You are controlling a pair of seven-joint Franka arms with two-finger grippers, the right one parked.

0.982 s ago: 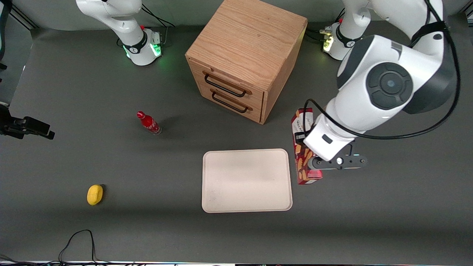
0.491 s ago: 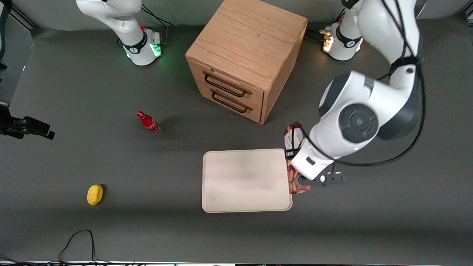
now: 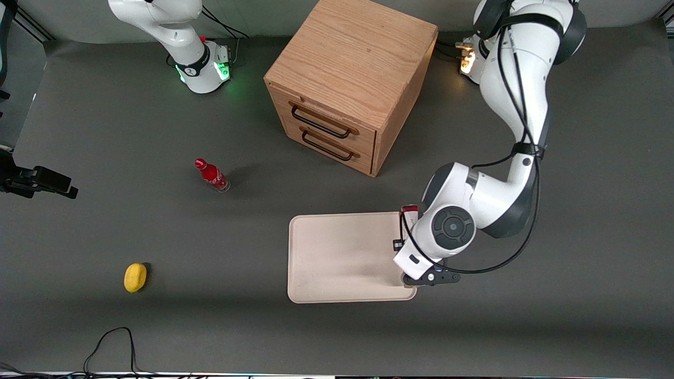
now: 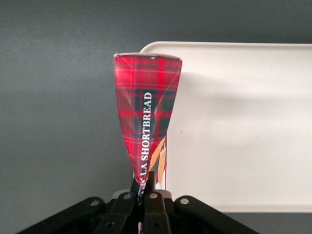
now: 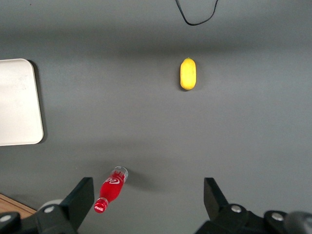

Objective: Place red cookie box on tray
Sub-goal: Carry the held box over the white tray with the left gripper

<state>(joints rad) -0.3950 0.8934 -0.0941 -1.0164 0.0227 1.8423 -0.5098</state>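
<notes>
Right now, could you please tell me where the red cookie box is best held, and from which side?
Near the middle of its length, pinched across its thin width, coming from above: the red cookie box is long and slim, so it fits the hand. The hand is shut on it this way, above the tray edge nearest the working arm.

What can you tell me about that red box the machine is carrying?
The red cookie box is a long slim carton, cardboard by the look of it, printed in red tartan with white lettering ending in "SHORTBREAD" and small cookie pictures. The gripper is shut near the middle, so the box stretches out on both sides of the fingers. It sits over the edge of the cream tray at the working arm's end; whether it touches the tray cannot be told. From the front, the arm hides nearly all of it, leaving only one end showing.
</notes>
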